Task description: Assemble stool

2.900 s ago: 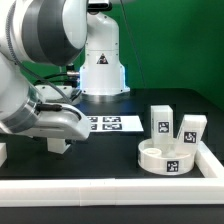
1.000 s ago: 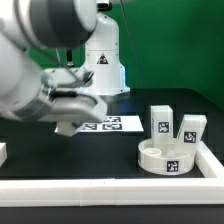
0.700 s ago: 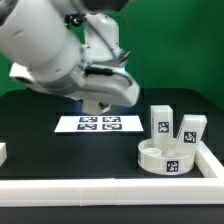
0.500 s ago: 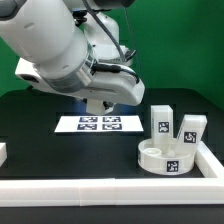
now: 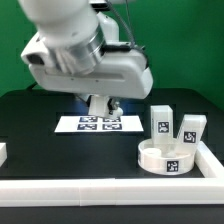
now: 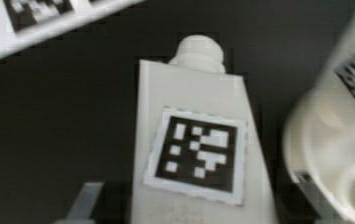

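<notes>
1 leg (image 6: pixel 195 150) gripped btwn fingers (image 6: pixel 89 204) nr marker board (image 5: pixel 66 126), seat (image 5: pixel 165 158) apart

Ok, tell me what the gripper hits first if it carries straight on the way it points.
The gripper holds a stool leg, peg leading; that would probably meet the black table beside the marker board first, though depth is unclear.

The leg (image 6: pixel 195 150) and seat (image 5: pixel 150 157) look matt white plastic, the table (image 5: pixel 40 140) matt black.

legs (image 5: pixel 161 120) behind seat (image 5: pixel 167 157) | marker board (image 5: pixel 100 124) to exterior view's left | third leg (image 6: pixel 195 140) seemingly in hand (image 5: pixel 100 104)
</notes>
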Controlling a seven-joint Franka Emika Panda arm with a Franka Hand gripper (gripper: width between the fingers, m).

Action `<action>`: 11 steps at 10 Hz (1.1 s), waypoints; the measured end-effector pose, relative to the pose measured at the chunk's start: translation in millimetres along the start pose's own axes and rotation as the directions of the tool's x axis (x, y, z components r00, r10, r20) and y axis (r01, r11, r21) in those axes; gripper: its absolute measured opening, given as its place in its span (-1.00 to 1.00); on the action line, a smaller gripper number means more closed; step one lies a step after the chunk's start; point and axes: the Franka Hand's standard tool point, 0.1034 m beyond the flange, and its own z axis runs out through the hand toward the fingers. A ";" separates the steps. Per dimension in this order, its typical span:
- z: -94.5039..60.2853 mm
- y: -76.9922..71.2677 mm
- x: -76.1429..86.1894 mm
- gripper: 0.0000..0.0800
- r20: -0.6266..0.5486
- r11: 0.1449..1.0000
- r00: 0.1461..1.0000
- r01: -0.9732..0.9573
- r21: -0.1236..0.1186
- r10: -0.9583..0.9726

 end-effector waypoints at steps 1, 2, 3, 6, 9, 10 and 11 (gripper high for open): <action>-3.3 -7.9 -3.9 -0.18 -0.042 1.000 0.999 0.004 0.005 -0.004; -9.2 -18.7 0.8 -0.18 -0.137 1.000 0.990 0.025 0.015 -0.022; -9.5 -21.5 1.2 -0.18 -0.188 0.999 0.981 0.051 0.010 -0.048; -10.3 -29.8 10.0 -0.18 -0.391 0.997 0.918 0.072 0.023 -0.057; -9.3 -49.4 13.7 -0.18 -0.564 0.984 0.807 0.169 -0.061 -0.174; -9.4 -55.2 11.4 -0.18 -0.565 0.978 0.800 0.189 -0.084 -0.203; -8.9 -55.0 11.4 -0.18 -0.564 0.979 0.801 0.188 -0.080 -0.200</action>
